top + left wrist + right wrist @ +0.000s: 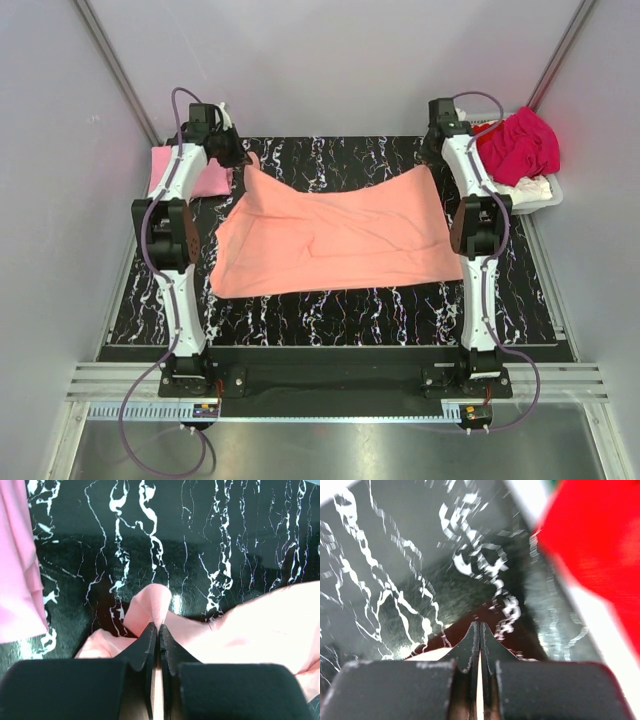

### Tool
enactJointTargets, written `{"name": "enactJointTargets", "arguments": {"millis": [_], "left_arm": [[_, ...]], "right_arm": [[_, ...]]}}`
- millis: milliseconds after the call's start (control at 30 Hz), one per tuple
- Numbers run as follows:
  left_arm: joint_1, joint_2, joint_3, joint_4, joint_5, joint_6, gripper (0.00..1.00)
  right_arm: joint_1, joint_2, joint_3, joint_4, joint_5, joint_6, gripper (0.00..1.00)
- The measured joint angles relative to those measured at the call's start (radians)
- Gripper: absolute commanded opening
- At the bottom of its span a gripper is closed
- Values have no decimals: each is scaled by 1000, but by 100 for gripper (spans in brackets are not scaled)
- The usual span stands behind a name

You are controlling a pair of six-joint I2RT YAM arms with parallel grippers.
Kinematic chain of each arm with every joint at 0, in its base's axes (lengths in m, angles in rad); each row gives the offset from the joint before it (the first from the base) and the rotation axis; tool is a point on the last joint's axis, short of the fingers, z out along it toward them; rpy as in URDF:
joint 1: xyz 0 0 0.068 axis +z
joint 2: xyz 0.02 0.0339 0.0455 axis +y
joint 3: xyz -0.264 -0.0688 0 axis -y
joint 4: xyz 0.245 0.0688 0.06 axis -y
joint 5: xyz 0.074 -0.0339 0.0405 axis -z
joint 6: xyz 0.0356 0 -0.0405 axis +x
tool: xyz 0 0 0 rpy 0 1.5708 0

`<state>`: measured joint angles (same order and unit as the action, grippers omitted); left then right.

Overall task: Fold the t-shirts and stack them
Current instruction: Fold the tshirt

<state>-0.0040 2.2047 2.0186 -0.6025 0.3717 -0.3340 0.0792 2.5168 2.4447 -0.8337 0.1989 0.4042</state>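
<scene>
Salmon t-shirt (330, 240) lies spread on the tabletop (330, 310), long axis left-right; left tool (158, 630) and right tool (480, 627) are each clenched on one of its far corners.

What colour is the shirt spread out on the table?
The shirt is salmon-orange, clearest in the top view.

The left arm (183, 300) and right arm (482, 295) are twins: white link shells with black joint housings, both standing on a black base plate (330, 380) (one shared bar, it seems). A purple cable (143, 245) loops along each arm. The left gripper (157, 627) has matt black tapered fingers (145, 650); the right gripper (480, 625) matches, its black blocks scuffed pale along the edges
</scene>
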Motion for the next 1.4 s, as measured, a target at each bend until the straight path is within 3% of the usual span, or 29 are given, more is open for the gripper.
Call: {"name": "enactJointTargets", "arguments": {"millis": [300,667,867,1400], "left_arm": [[-10,90,156,-10,10,13,11],[-16,87,156,-9,14,32,11],[-26,15,32,-11,10,58,11],[-46,-322,-399,32,-3,72,10]], "right_arm": [[-64,-98,-80,23,53,26,0],[-79,-105,-155,55,-6,31,0],[-78,-147,-220,65,-17,39,0],[-120,-426,-637,172,-36,87,0]]}}
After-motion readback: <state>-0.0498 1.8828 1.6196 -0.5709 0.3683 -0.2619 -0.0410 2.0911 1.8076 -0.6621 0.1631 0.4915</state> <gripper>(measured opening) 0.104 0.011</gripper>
